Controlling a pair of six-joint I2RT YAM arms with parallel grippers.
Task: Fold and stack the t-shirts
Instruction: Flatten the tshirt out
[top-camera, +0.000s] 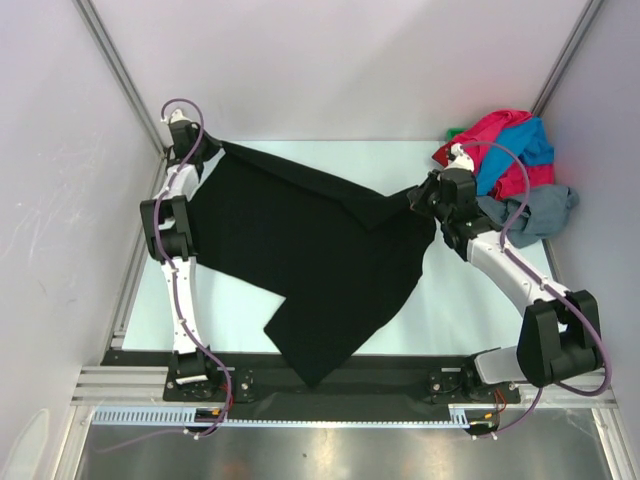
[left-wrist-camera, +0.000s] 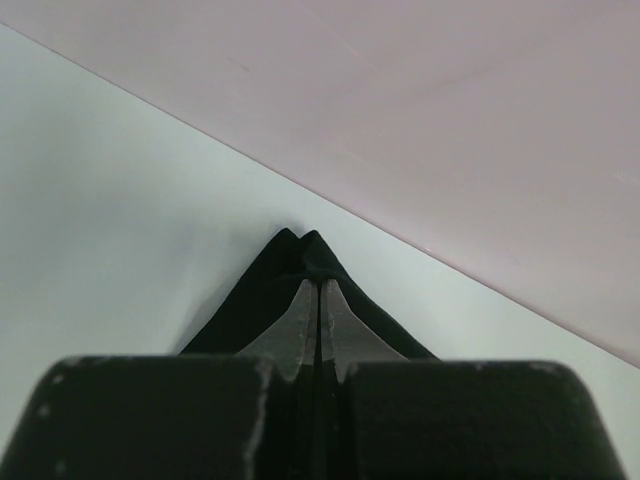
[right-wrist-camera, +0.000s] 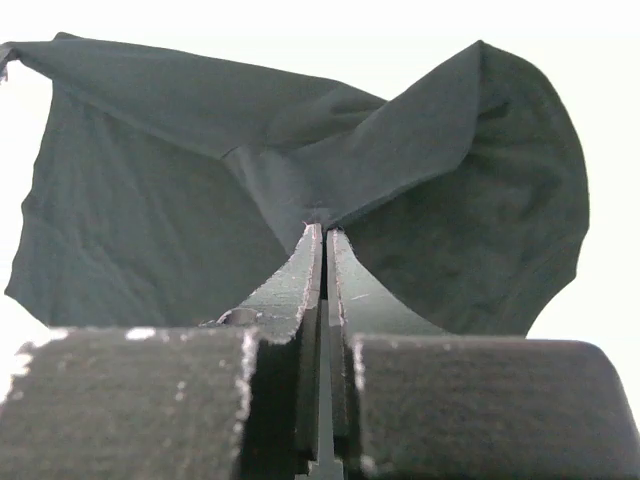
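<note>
The black t-shirt (top-camera: 310, 250) hangs stretched between both grippers above the table, its lower part drooping toward the near edge. My left gripper (top-camera: 212, 148) is shut on one top corner at the far left; in the left wrist view the jaws (left-wrist-camera: 319, 283) pinch the black cloth (left-wrist-camera: 300, 255). My right gripper (top-camera: 415, 197) is shut on the other top edge; in the right wrist view the jaws (right-wrist-camera: 324, 232) clamp the black cloth (right-wrist-camera: 150, 200). The red-pink (top-camera: 495, 135), bright blue (top-camera: 530, 150) and grey (top-camera: 535, 212) t-shirts lie heaped at the far right corner.
The pale table (top-camera: 470, 300) is boxed in by white walls with metal posts (top-camera: 115, 70) at the far corners. A black rail (top-camera: 330, 385) runs along the near edge, holding both arm bases. A bit of green (top-camera: 455, 131) shows beside the heap.
</note>
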